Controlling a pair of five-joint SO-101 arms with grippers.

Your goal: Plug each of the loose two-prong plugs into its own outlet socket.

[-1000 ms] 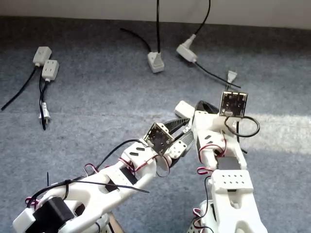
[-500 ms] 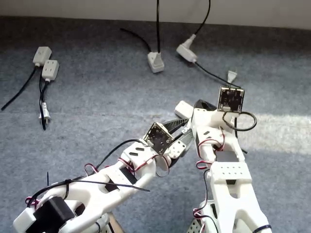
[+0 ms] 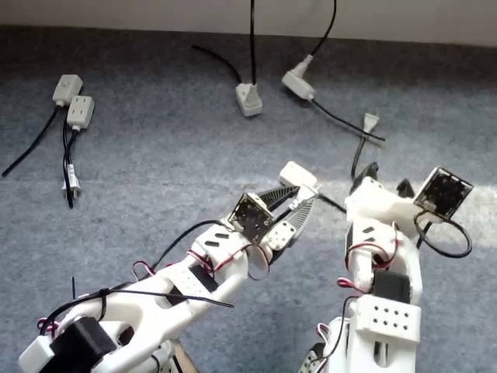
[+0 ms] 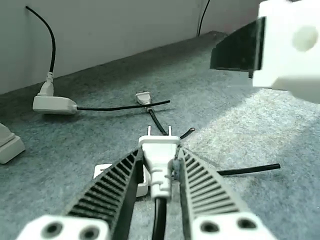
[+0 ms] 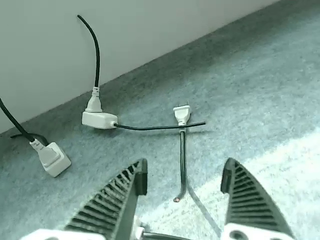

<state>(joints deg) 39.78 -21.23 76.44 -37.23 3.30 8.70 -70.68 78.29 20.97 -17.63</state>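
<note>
Left wrist view puts my left gripper (image 4: 160, 151) clamped on the white plug (image 4: 161, 170), prongs pointing straight ahead, the corded socket (image 4: 50, 104) well beyond and off that line.

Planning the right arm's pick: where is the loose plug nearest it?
In the right wrist view the loose plug lies on the carpet ahead of the right end effector, prongs toward the wall, by the black cable from the white socket.
</note>
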